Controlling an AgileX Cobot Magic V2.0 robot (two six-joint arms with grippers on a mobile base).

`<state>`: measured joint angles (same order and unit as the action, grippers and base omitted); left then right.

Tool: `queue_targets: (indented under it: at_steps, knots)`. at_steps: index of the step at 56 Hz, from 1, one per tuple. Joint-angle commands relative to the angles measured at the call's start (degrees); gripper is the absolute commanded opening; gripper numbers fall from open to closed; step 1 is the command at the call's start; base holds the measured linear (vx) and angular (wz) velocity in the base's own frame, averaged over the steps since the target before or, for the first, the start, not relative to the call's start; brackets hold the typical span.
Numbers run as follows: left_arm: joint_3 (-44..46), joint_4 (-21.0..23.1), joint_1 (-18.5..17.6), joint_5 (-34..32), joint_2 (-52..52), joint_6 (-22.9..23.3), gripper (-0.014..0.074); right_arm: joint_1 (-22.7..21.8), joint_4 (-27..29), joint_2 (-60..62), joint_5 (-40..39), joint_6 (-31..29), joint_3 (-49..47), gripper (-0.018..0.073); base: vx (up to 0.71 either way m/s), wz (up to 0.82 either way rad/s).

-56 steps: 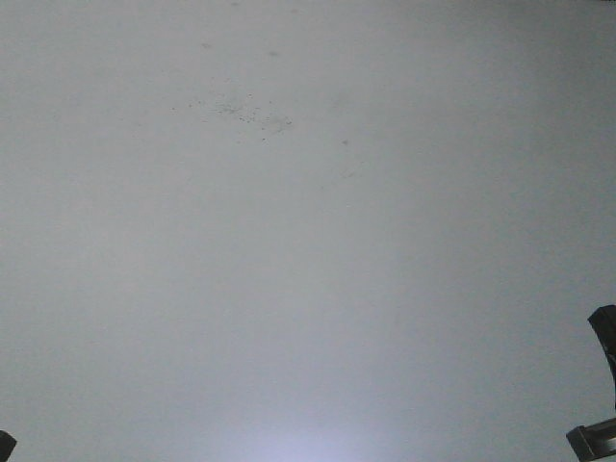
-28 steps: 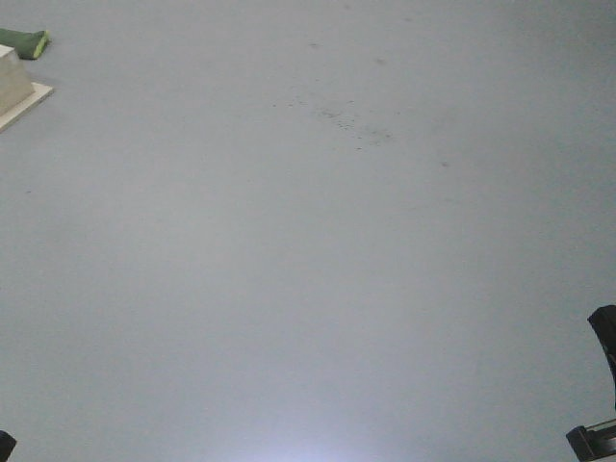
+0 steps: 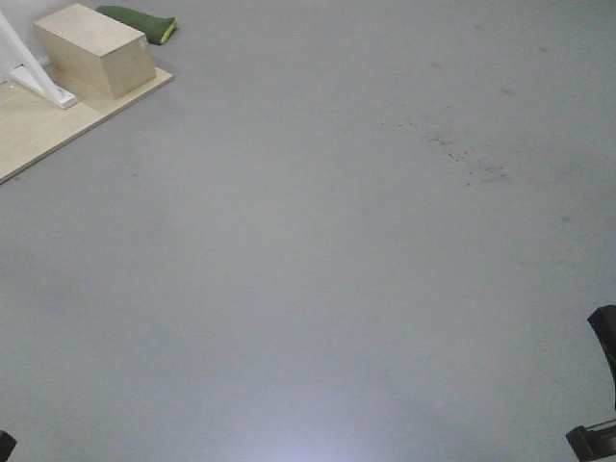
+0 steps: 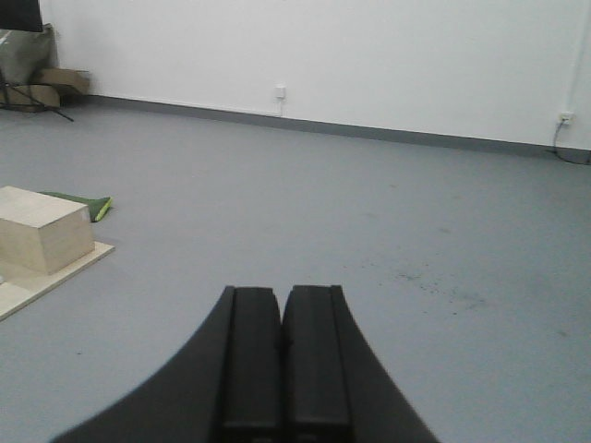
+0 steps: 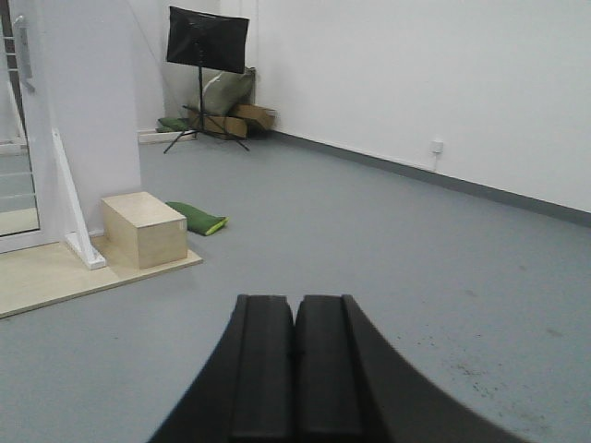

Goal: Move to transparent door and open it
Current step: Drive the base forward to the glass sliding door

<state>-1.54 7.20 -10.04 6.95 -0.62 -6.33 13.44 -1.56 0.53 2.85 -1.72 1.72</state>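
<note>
So in the last second the front view has been swung left: only bare floor was seen before, now a box, a platform and a green bag are picked up at 10 o'clock, and the specks have been pushed over to 2 o'clock. Looks like the base is being turned toward the door, which is only caught at 9 o'clock in the right wrist view, handle up high, so the approach isn't done and nothing's opened yet. The left gripper and right gripper are both seen pressed together, nothing held. Smooth grey floor, white walls, and a black stand is parked at 11 o'clock.
</note>
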Motion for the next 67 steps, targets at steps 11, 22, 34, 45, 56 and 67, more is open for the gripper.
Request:
queue_targets:
  at_steps: [11,22,34,45,56,67]
  knots:
    - [1.38,0.6,-0.16,-4.62,-0.79,0.17,-0.0006,-0.4,-0.12,0.88,-4.47,-0.08,0.12,-0.0006,0.31,0.32]
    - [1.38,0.6,-0.16,-4.62,-0.79,0.17,-0.0006,-0.4,-0.12,0.88,-4.47,-0.08,0.12,-0.0006,0.34,0.25]
    - [1.38,0.6,-0.16,-4.62,-0.79,0.17,-0.0006,-0.4,-0.12,0.88,-4.47,-0.08,0.12,-0.0006,0.36,0.22]
    - [1.38,0.6,-0.16,-4.62,-0.79,0.17,-0.0006,-0.4,-0.12,0.88,-4.47,-0.08,0.12,-0.0006,0.39,0.24]
    - [1.38,0.6,-0.16,-4.62,-0.79,0.17,-0.0006,-0.4,-0.12,0.88,-4.47,-0.08,0.12,-0.0006,0.42,0.26]
    - [1.38,0.6,-0.16,-4.62,-0.79,0.17,-0.0006,-0.4,-0.12,0.88,-4.47,-0.08,0.12,-0.0006,0.43,0.26]
